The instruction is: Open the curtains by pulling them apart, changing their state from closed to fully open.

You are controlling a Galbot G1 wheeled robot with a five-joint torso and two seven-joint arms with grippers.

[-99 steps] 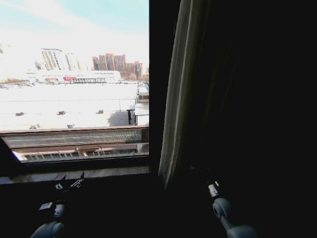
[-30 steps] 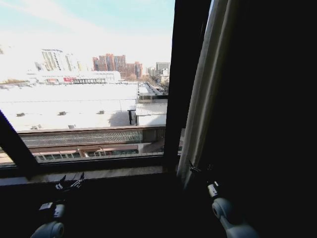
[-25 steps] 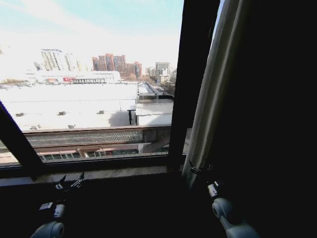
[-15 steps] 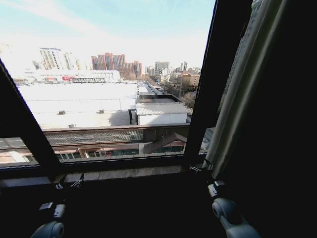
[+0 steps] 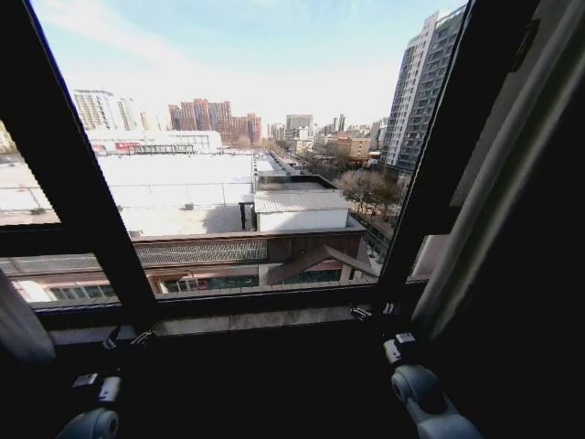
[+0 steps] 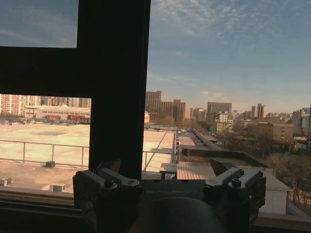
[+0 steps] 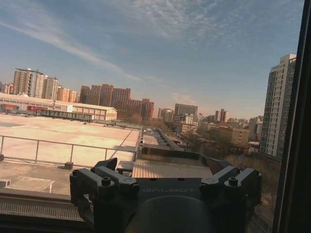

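Beige-cream pleated curtain panel (image 5: 498, 197) seen bunched at right window edge, long axis near vertical, leaning; second fold (image 5: 20, 320) at lower left. Right gripper (image 5: 373, 312) nearer, jaws apart, empty. Left gripper (image 5: 130, 338) parked low, jaws apart.

Right curtain (image 5: 498, 197) and left curtain (image 5: 20, 320) cut off by the head view's edges.

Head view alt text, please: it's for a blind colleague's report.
The curtains hang bunched at both sides of a wide, uncovered city window. Both grippers sit low by the sill, the left gripper and the right gripper, neither touching fabric.
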